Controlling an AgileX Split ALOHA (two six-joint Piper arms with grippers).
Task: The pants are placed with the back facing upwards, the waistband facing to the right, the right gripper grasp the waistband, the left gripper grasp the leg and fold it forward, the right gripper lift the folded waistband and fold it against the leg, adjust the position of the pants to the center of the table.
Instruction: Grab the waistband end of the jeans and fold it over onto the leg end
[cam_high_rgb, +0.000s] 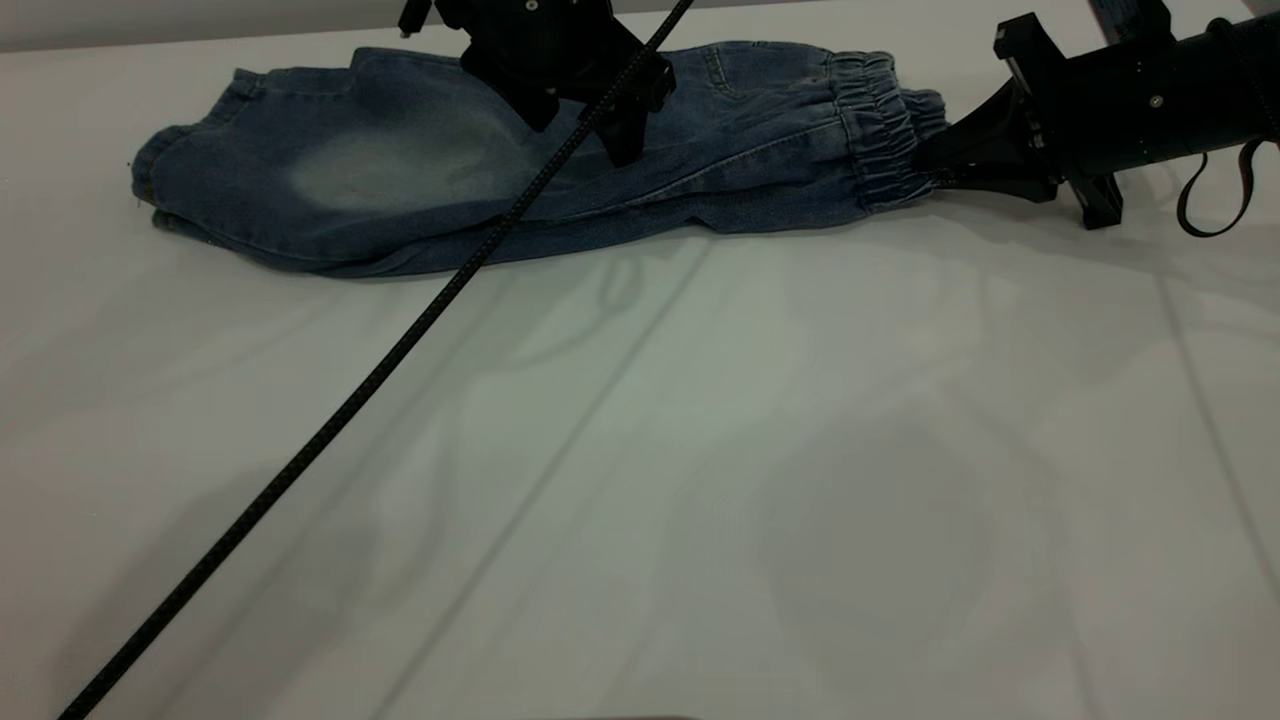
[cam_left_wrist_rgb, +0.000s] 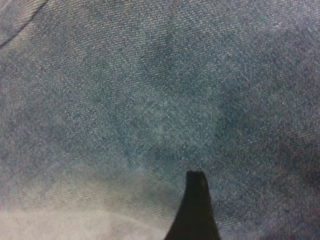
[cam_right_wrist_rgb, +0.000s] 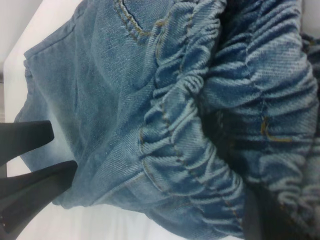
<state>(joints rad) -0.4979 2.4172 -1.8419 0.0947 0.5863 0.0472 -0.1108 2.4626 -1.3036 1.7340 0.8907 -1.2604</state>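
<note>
So we've got the big white surface (cam_high_rgb: 640, 480) mostly bare, and the pants (cam_high_rgb: 500, 190) lie along its far edge, well off from the middle. They already look folded lengthwise, one leg stacked on the other, so we'd say the first fold is done; the leg (cam_high_rgb: 330, 175) on top shows a pale faded patch, no print that we can see from here. The waistband (cam_high_rgb: 885, 135) points toward the right arm, bunched and doubled. The right end effector (cam_high_rgb: 935, 165) is at that end and looks closed on the waistband, though the wrist view shows the ruffles more than the fingertips. The left end effector (cam_high_rgb: 600, 115) hovers just over the middle of the pants, gripping nothing, and we can tell it's open. Still left, as we read it: lifting the waistband over onto the leg, then sliding everything to the center.
</note>
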